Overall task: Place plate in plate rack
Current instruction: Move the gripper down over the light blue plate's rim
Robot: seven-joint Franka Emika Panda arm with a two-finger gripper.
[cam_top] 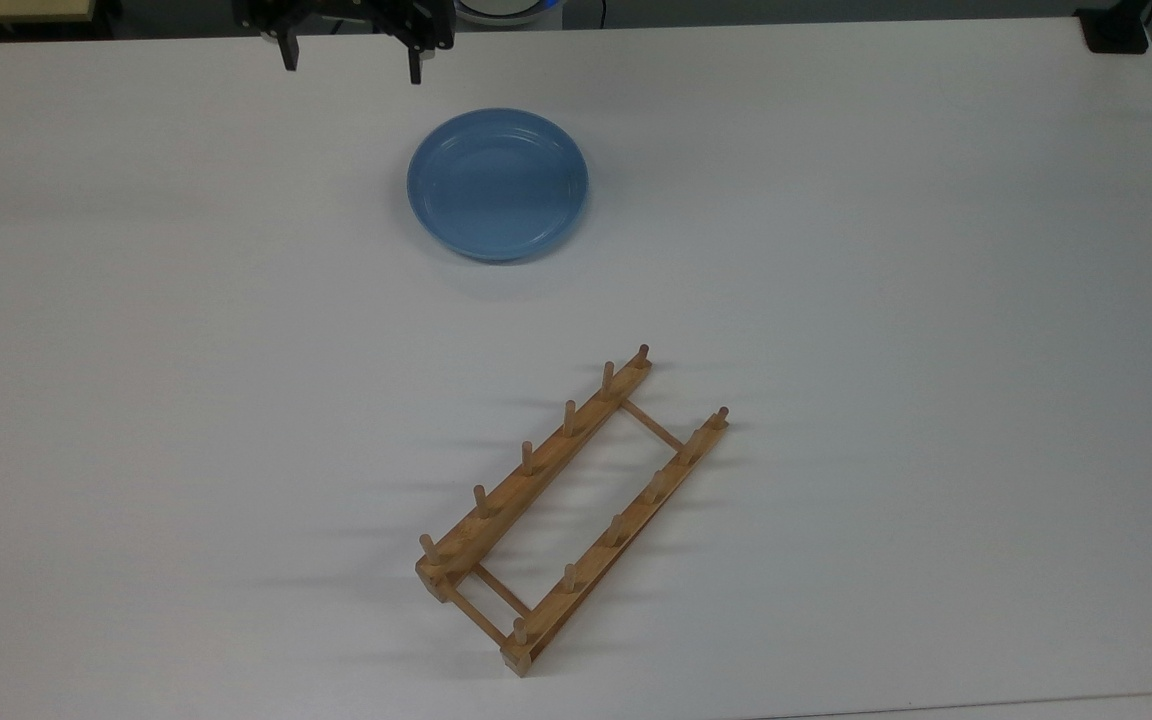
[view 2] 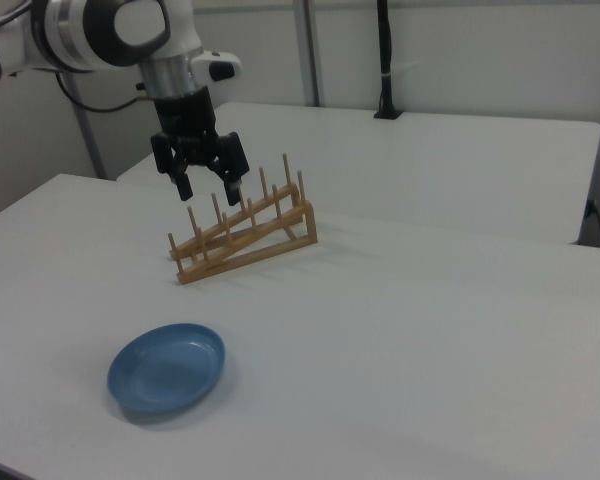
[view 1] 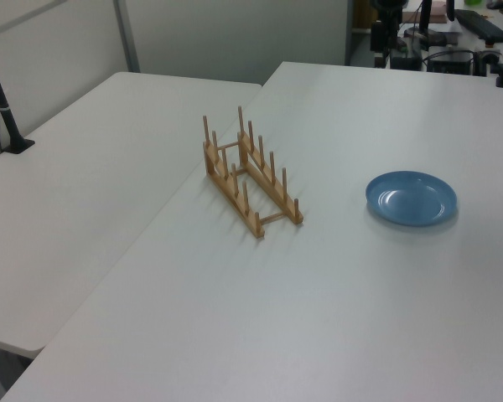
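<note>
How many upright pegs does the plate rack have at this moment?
12. The plate rack carries six on each rail: one row along the rail nearer the top view's left, one along the rail nearer the top view's right. None looks hidden.
</note>
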